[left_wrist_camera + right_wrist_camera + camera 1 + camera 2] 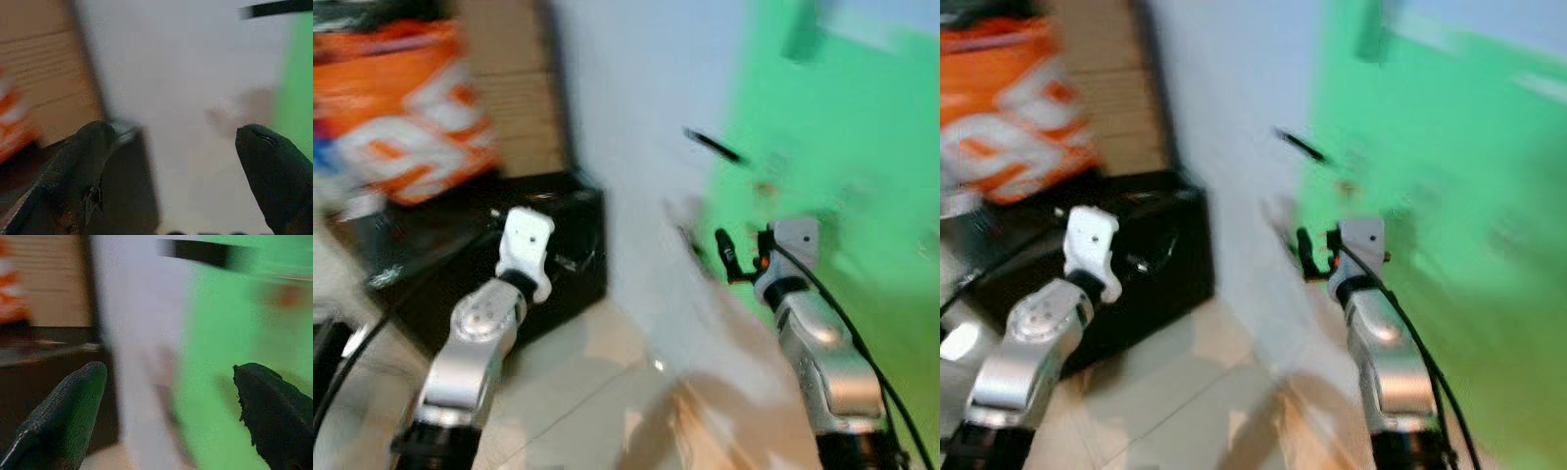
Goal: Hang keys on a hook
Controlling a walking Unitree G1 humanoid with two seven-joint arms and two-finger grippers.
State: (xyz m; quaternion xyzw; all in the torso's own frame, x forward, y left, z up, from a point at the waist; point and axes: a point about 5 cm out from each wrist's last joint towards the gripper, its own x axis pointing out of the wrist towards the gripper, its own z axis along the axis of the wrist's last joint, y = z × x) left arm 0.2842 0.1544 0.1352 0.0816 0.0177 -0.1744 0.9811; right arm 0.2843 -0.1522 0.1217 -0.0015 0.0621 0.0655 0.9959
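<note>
- At the centre right of the head views, against the white wall (626, 117) where it meets a green panel (842, 176), a thin dark bar (713, 146) sticks out at a slant; blur keeps it from being told whether this is a hook.
- No keys can be made out with certainty; a small blurred dark-and-orange shape (744, 257) sits just beside the right wrist, too smeared to name.
- The right gripper (168, 406) has its jaws spread wide with nothing between them; one black finger (63, 416) lies over the dark cabinet side, the other over the green panel.
- In the right wrist view the dark bar (205, 252) crosses the upper part of the frame, well above the fingertips and apart from them.
- The left gripper (181, 171) is likewise parted wide and holds nothing; its fingers (274, 171) frame white wall.
- The left wrist view catches the bar (276, 7) at its upper right corner.
- In the left eye view both silver arms rise from the lower edge, the left at lower left, the right at lower right.
- A black cabinet (538, 255) stands at middle left on a pale tiled floor (597, 392).
- An orange and white bag (406, 108) fills the upper left, with a tan slatted surface (514, 88) behind it.
</note>
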